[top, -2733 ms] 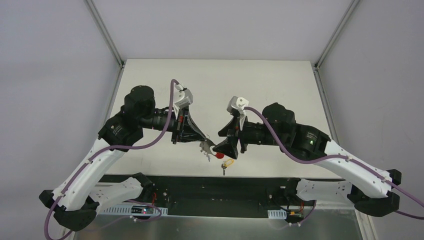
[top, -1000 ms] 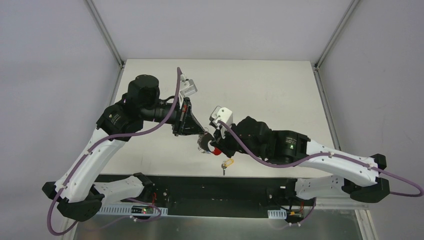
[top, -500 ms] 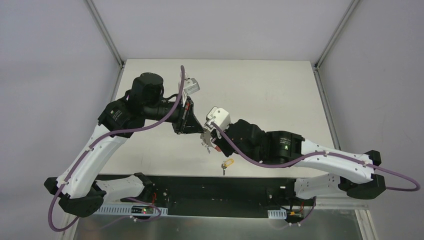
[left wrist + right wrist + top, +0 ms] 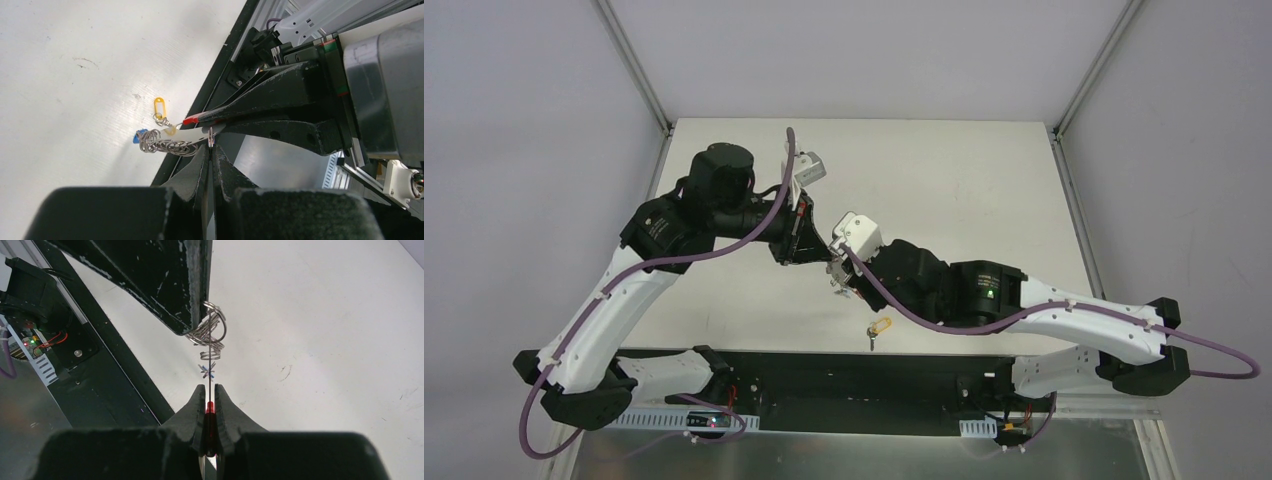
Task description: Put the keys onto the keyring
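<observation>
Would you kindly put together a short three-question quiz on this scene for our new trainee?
1. True or false: the small silver key with the yellow oval head lies on the white table, apart from both grippers.
2. What does the right gripper clamp? A. the keyring's red curved strap B. the blue tag C. the key
3. Fill in: the left gripper is shut on the keyring's thin silver ___.
Key: 1 true; 2 A; 3 ring.
</observation>
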You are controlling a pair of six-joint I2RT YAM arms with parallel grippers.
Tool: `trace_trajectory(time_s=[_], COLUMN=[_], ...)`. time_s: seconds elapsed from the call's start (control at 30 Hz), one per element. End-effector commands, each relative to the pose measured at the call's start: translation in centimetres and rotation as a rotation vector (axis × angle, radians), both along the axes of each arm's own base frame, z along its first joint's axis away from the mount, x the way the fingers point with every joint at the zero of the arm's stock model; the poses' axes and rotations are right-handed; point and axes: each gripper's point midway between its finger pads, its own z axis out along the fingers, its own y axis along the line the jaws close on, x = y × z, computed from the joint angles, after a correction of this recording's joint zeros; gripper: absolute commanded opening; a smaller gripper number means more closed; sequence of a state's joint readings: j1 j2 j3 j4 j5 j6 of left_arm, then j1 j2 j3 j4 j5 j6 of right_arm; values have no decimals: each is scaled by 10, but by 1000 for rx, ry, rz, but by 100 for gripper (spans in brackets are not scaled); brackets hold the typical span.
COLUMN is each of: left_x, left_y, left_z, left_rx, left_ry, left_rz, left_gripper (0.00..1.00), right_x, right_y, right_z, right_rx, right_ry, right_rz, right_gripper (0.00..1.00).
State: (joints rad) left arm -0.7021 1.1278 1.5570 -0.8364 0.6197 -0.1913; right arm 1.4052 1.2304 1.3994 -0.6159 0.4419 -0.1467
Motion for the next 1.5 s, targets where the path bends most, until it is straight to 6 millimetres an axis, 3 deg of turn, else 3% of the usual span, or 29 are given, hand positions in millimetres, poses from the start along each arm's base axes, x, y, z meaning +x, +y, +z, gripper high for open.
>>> trace_trajectory(time_s=[0.0,0.2,0.9,1.2,1.47], left_x=[-3,-8,16,18,15], left_y=[-2,-2,9,10,7], left_z=[9,9,-3,14,28], left_rx=[-12,-3,110,34,-66], left_ry=[-11,6,-43,-134,-205], left_rz=[-10,-34,122,156,145], left_gripper=[0,0,0,0,0], right_x=[4,3,5,12,7], right_y=[-1,-4,8,17,26], right_z=[25,25,35,44,59], right_rx=[47,28,20,121,267], right_ry=[-39,-56,-40,-14,54], right_rz=[-22,-11,-69,-167,-183], right_gripper=[0,0,0,0,0])
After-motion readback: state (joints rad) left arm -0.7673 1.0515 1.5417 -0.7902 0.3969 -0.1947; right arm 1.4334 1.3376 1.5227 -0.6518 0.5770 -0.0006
